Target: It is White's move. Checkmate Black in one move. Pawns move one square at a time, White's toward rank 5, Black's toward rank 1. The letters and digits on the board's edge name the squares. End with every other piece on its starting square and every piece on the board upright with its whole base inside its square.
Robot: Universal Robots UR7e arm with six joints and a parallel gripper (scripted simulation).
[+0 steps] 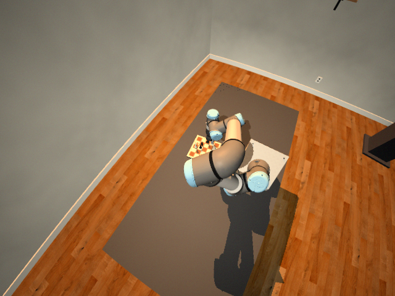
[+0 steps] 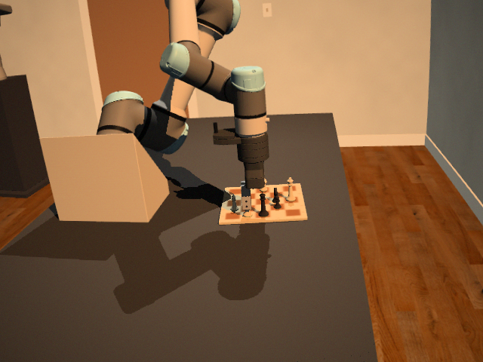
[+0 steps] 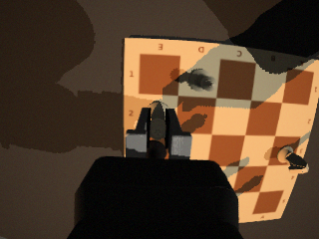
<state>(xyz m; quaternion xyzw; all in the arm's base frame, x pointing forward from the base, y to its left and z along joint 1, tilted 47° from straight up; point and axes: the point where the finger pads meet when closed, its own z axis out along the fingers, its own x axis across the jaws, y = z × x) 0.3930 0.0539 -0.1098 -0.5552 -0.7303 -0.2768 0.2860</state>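
Observation:
A small chessboard (image 2: 290,213) (image 1: 193,152) (image 3: 266,119) lies on the dark table. My gripper (image 2: 245,202) (image 3: 158,119) points straight down over the board's front left part and is shut on a pale white piece (image 3: 158,121), whose base (image 2: 246,213) shows at board level. In the wrist view it is near the corner with the edge marks E and 2. A dark piece (image 2: 233,203) stands just left of the gripper. Two black pieces (image 2: 263,205) (image 2: 276,198) stand to its right; neither shows in the wrist view (image 3: 195,82). A white piece (image 2: 290,189) (image 3: 293,158) stands at the far right.
The arm's tan pedestal box (image 2: 101,175) stands left of the board, with the arm's elbow above it. In the top view the arm (image 1: 223,156) covers part of the board. A wooden bench (image 1: 274,229) runs along the table's right edge.

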